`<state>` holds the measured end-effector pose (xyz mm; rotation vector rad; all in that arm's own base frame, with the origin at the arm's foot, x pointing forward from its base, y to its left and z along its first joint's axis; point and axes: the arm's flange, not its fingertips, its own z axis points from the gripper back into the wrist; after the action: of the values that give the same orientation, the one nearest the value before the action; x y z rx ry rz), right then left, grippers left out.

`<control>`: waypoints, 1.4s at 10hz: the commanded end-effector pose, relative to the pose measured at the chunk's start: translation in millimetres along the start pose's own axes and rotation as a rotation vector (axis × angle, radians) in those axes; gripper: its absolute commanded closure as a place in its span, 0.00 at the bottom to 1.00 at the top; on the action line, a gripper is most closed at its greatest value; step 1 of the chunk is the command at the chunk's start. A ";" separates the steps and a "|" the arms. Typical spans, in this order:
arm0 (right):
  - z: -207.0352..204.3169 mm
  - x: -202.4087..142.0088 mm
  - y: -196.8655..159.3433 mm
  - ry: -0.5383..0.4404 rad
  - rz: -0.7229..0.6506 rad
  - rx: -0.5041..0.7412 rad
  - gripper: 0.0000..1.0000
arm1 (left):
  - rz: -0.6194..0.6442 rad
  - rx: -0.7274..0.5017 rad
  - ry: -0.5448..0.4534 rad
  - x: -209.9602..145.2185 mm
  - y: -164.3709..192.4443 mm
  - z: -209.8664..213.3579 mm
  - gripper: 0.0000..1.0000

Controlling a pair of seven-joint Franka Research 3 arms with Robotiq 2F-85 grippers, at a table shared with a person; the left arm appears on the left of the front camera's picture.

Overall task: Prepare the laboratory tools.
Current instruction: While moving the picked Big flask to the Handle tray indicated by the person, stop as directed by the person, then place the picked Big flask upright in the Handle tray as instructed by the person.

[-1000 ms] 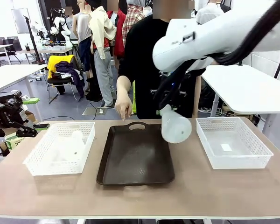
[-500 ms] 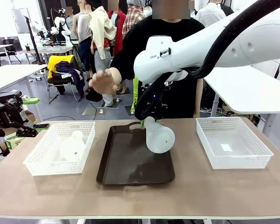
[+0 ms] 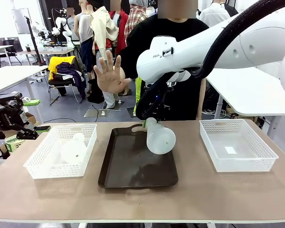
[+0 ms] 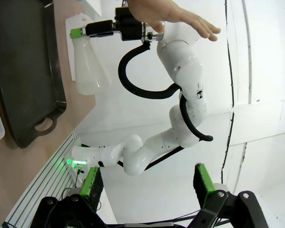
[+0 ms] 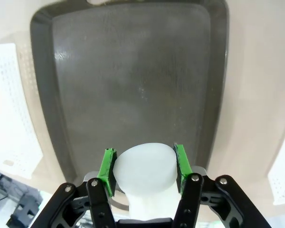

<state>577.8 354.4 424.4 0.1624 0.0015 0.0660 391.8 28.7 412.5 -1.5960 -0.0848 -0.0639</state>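
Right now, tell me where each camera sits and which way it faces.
Front: fixed between the arms on the robot's side, facing across the table at the person's raised hand; the right arm holds the flask over the tray.
Left wrist: on the left arm beside the table, rolled sideways, looking at the right arm; own jaws open at bottom.
Right wrist: on the right arm, looking down onto the tray; own jaws shut on the flask.
All three share flask and tray.

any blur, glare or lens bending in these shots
Front view: sharp and evenly lit, with a sheen on the tray. Right wrist view: the tray's edges bow from the wide lens, and the flask close to the camera looks soft. Left wrist view: the background is washed out.
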 end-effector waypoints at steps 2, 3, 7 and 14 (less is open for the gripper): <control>-3.5 -2.3 4.1 -0.001 0.016 -0.012 1.00 | -0.004 -0.010 0.002 -0.6 -2.5 1.8 0.00; -3.5 -2.3 4.1 -0.001 0.016 -0.012 1.00 | -0.004 -0.010 0.002 -0.6 -2.5 1.8 0.00; -3.5 -2.3 4.1 -0.001 0.016 -0.012 1.00 | -0.004 -0.010 0.002 -0.6 -2.5 1.8 0.00; -3.5 -2.3 4.1 -0.001 0.016 -0.012 1.00 | -0.004 -0.010 0.002 -0.6 -2.5 1.8 0.00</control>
<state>574.6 360.2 422.0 0.1596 0.0046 0.0765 391.8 28.7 412.5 -1.5961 -0.0848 -0.0638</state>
